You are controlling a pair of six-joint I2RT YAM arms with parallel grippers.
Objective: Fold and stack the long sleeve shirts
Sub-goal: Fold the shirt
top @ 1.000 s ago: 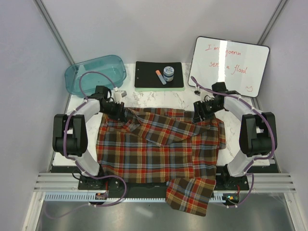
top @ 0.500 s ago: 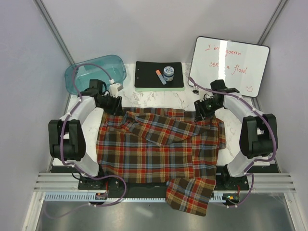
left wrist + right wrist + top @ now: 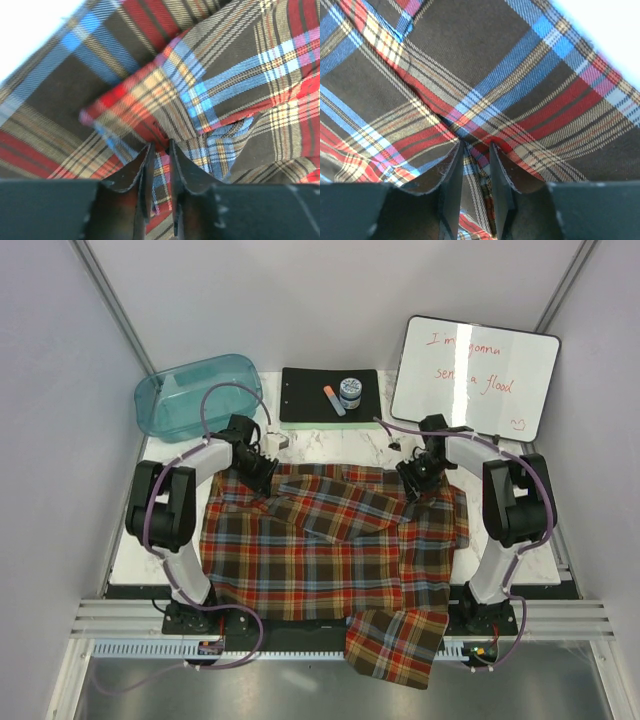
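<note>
The plaid flannel shirt (image 3: 330,540) lies spread on the table, one sleeve (image 3: 395,645) hanging over the near edge. My left gripper (image 3: 258,472) is at the shirt's far left corner, shut on a pinch of its cloth (image 3: 160,150). My right gripper (image 3: 412,480) is at the far right corner, part open on the cloth (image 3: 476,165). Plaid fabric fills both wrist views; white table shows in a corner of each.
A teal plastic bin (image 3: 197,393) stands at the back left. A black clipboard on a green pad (image 3: 330,396) holds a marker and a small jar (image 3: 350,391). A whiteboard (image 3: 473,375) with red writing leans at the back right.
My left gripper swung left and back, then came right onto the shirt's far left corner. My right gripper came down to the cloth. The far left edge of the shirt has shifted.
</note>
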